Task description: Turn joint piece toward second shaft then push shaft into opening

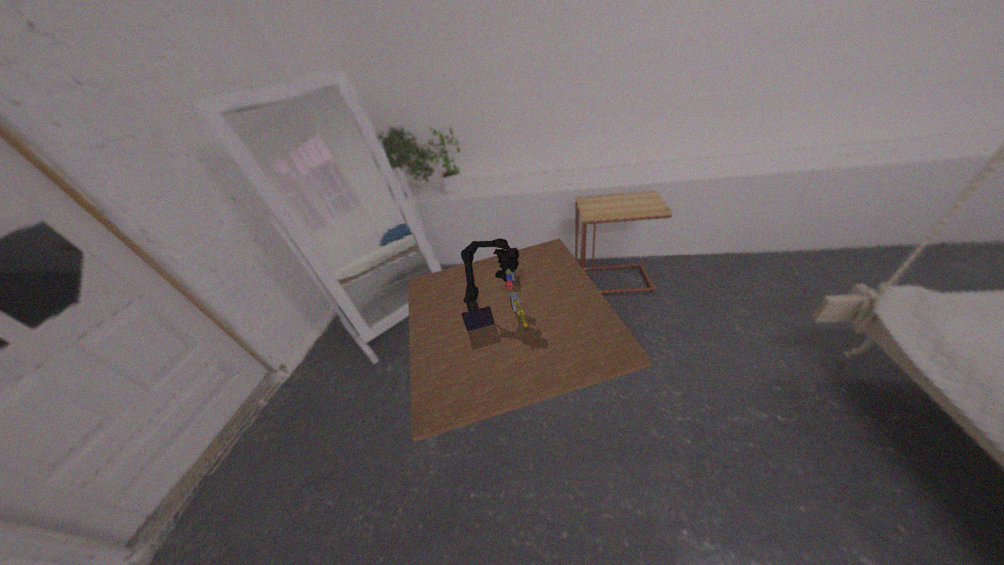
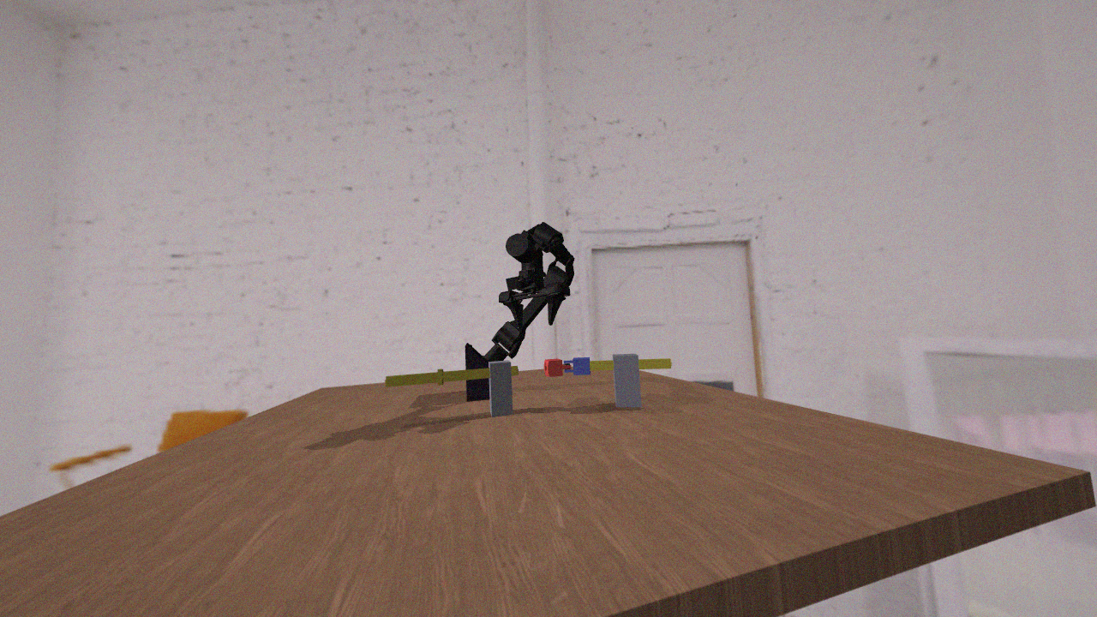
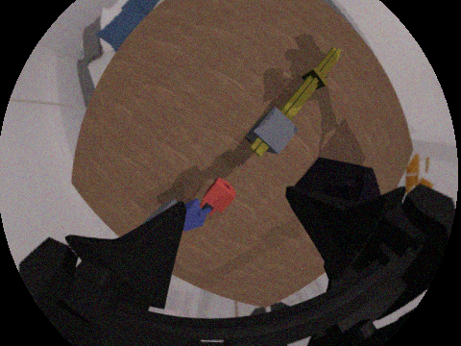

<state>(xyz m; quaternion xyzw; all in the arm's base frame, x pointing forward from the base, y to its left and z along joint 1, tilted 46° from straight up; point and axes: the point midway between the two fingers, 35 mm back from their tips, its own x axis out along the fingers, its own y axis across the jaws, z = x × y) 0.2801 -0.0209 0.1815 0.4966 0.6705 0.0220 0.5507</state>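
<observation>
- From above, I see the arm [image 1: 468, 277] [image 2: 565, 264] bend over the table [image 1: 533, 379] [image 2: 490, 499] [image 3: 144, 120], its dark base [image 1: 478, 318] [image 2: 475, 387] [image 3: 336, 175] on the left half.
- The gripper [image 1: 507, 274] [image 2: 533, 323] [image 3: 236, 199] hangs toward the table's far side, just by the blue piece [image 1: 508, 277] [image 2: 581, 366] [image 3: 196, 215] and red joint [image 1: 509, 285] [image 2: 553, 367] [image 3: 219, 194]; from here I can't tell its height.
- The second shaft [image 1: 522, 319] [image 2: 414, 379] [image 3: 300, 98], yellow, reaches nearer me than its grey block [image 1: 515, 302] [image 2: 500, 389] [image 3: 276, 130].
- A wooden side table [image 1: 623, 206] stands beyond, to the right.
- From the side, the gripper is plainly above the red joint, its fingers spread apart with nothing between them.
- The red joint sits between the two grey blocks, left of the blue piece; the first shaft [image 2: 656, 363] passes by the right block [image 2: 626, 381].
- The second shaft is at the left block, its long part with a collar [image 2: 440, 376] [image 3: 314, 78] to the left, its short end apart from the red joint.
- From the wrist, the fingers stand wide, left and right, with the red joint seen below the gap.
- The second shaft's near end points roughly toward the red joint, table showing between them; I can't tell whether the opening lines up exactly.
</observation>
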